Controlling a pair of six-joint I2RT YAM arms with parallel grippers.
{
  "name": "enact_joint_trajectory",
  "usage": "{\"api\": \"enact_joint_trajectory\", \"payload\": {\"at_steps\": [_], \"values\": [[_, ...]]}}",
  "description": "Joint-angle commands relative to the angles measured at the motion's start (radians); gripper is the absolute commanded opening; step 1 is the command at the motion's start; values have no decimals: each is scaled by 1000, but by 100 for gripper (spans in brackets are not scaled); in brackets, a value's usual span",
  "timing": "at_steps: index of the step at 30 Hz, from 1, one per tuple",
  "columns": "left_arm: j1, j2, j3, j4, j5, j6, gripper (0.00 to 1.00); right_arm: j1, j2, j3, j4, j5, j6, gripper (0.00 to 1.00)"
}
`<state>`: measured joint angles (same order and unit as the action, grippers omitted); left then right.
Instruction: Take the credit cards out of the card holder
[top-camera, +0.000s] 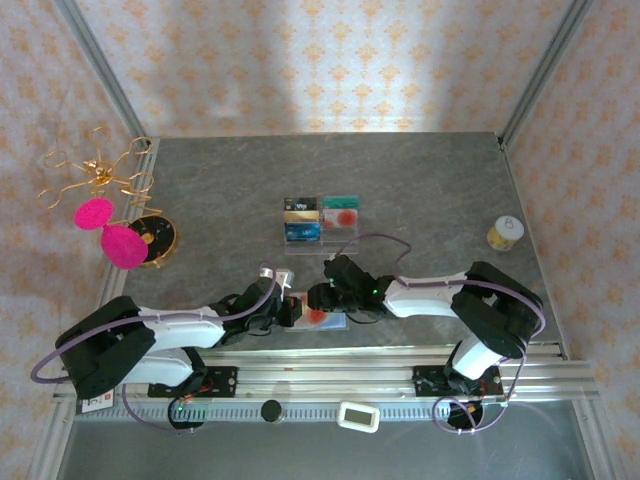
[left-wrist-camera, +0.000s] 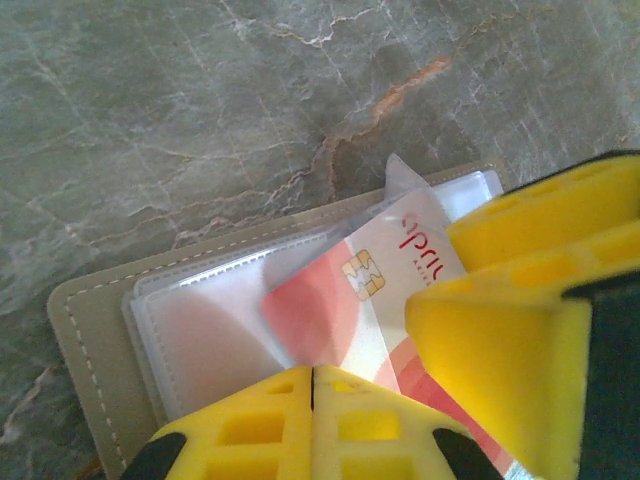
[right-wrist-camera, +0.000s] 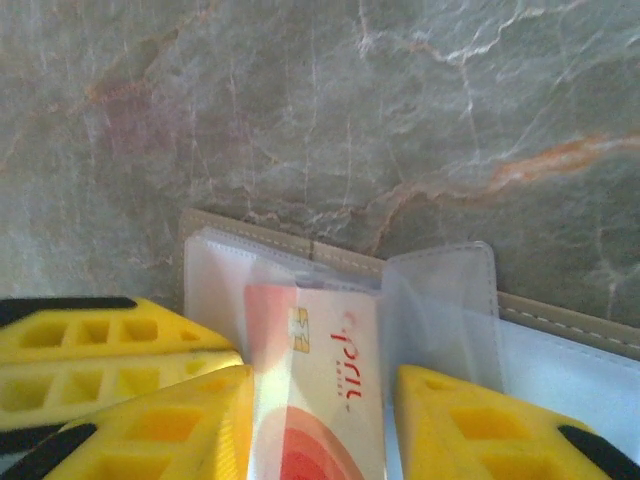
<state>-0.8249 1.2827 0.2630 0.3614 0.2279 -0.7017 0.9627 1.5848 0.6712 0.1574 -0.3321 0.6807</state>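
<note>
1. The left arm (top-camera: 180, 325) lies low, reaching inward; the left pincer (left-wrist-camera: 313, 378) is fully closed, empty, over the card holder (left-wrist-camera: 90, 330), which is open near the bench (left-wrist-camera: 200, 100) front.
2. The right arm (top-camera: 430, 290) folds inward; the right pincer (right-wrist-camera: 322, 400), half-open, straddles a red-blotched credit card (right-wrist-camera: 320, 335) poking from the holder's sleeve.
</note>
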Motion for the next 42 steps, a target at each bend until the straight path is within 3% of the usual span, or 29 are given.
{"api": "enact_joint_trajectory", "payload": {"at_steps": [1,9,14,26,34,42], "values": [[-5,53,-7,-53,19,23,0,-10,-14,-12,82,4,21,40],[-5,64,-32,-33,45,40,0,-45,0,4,127,20,43,41],[-6,51,-39,-38,50,44,0,-65,59,11,176,-56,43,42],[-5,46,-47,-49,66,50,0,-79,52,12,262,-69,-98,43],[-5,54,-53,-45,76,45,0,-90,85,-1,371,-69,-77,44],[-5,43,-71,-45,74,31,0,-111,133,42,354,-91,-62,44]]}}
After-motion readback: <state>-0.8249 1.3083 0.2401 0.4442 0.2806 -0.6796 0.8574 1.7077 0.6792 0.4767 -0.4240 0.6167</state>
